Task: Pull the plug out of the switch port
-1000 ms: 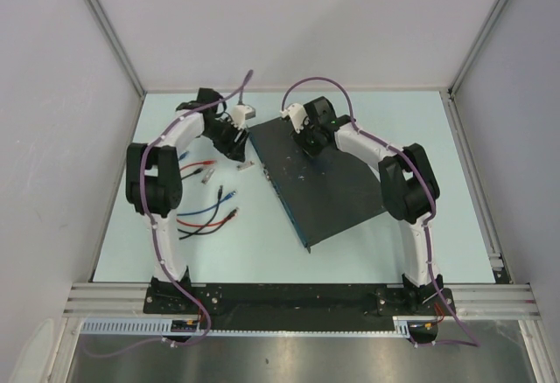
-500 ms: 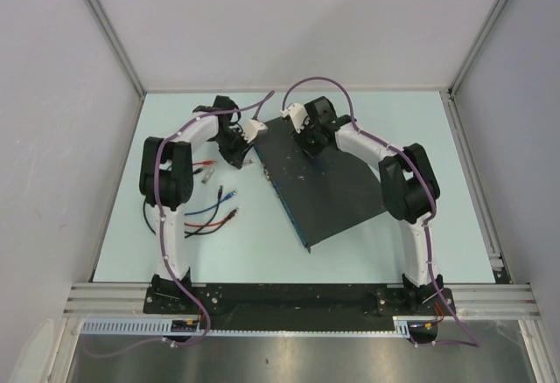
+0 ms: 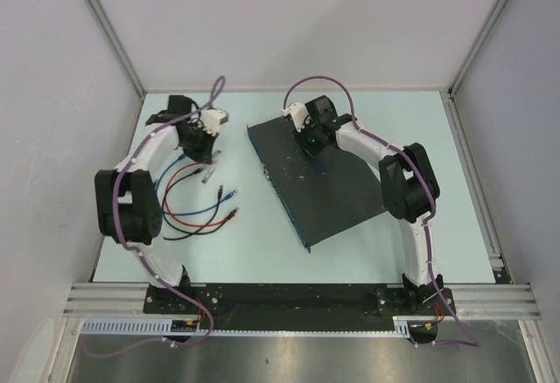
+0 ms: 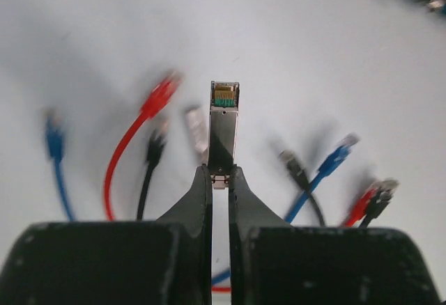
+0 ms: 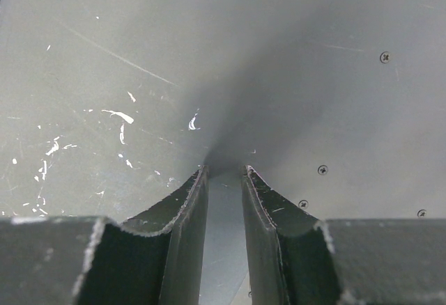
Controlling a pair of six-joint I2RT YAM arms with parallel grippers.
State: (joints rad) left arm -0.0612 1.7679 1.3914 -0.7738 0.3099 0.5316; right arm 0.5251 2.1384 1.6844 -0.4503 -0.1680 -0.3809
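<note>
The switch [image 3: 328, 182] is a flat black box lying at an angle on the table, its bluish socket edge facing left. In the left wrist view my left gripper [image 4: 221, 176] is shut on the rear end of a small metal plug [image 4: 224, 127]. The plug's gold contacts point away from me, above the table. In the top view the left gripper [image 3: 203, 142] is well left of the switch and apart from it. My right gripper [image 5: 224, 170] rests its tips on the switch's scuffed top [image 5: 139, 40], jaws slightly apart with nothing between them. It sits near the middle of the box's top.
Red, blue and black patch cables [image 3: 197, 208] lie looped on the table below the left gripper. A second silver plug [image 4: 196, 129] lies among their ends. Grey walls and rails enclose the pale table [image 3: 262, 252].
My left arm has swung left, away from the switch's socket edge, and its jaws have closed on the plug. The right arm and the switch have not moved.
</note>
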